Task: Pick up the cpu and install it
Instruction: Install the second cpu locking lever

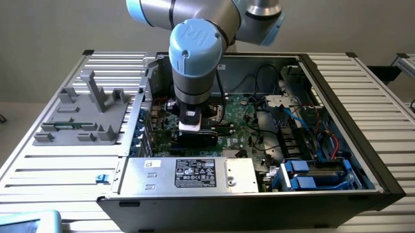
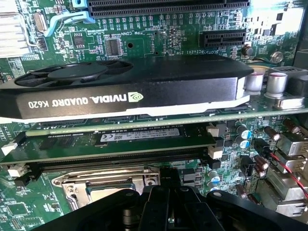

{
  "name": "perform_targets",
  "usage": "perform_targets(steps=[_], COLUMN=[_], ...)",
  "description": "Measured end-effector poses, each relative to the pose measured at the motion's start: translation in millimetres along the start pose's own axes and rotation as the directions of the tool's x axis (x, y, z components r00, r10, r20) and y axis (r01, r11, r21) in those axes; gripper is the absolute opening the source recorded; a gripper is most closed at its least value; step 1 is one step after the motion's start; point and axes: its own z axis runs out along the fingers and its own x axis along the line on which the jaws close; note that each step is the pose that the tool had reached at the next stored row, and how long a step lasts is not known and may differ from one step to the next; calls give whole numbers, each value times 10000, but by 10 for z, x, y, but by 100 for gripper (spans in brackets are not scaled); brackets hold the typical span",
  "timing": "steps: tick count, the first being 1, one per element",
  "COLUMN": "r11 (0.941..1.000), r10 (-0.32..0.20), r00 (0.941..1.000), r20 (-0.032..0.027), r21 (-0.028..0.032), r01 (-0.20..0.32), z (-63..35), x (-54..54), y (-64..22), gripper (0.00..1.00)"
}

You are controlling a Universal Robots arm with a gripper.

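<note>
An open computer case [image 1: 246, 208] is seen lying on a slatted table [image 1: 363, 82], and the arm [image 1: 194, 43] is lowered into it from above. The graphics card [image 2: 130, 89], black and marked with a green logo, is taken as the landmark. A grey power supply [image 1: 188, 172] with a white label is set inside the case near the card, and a grey fixture [image 1: 84, 116] is placed outside the case, well apart from the card.

In the wrist view, a memory module [image 2: 120, 139] is seated in its slot just beside the card, running parallel to it. The socket [image 2: 101, 185], framed in bright metal, is found on the far side of that module from the card. The gripper [image 2: 166, 207] is held low over the board at the socket's edge, further from the card than the module.

The jaws are drawn fully together. The cpu is not clamped between them; the place of the cpu is otherwise left undecided.

The step in hand is judged to be the installing stage, with the tool brought to the socket. Any move onto the socket is judged to call for square alignment with the metal frame and for the module and card to be kept untouched.
</note>
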Motion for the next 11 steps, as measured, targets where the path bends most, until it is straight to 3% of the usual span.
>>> perform_targets(steps=[11], r11=[10000], r10=[1], r00=[10000], r20=[0], r21=[-1], r01=[-1], z=[-13], x=[3], y=[32], gripper=[11])
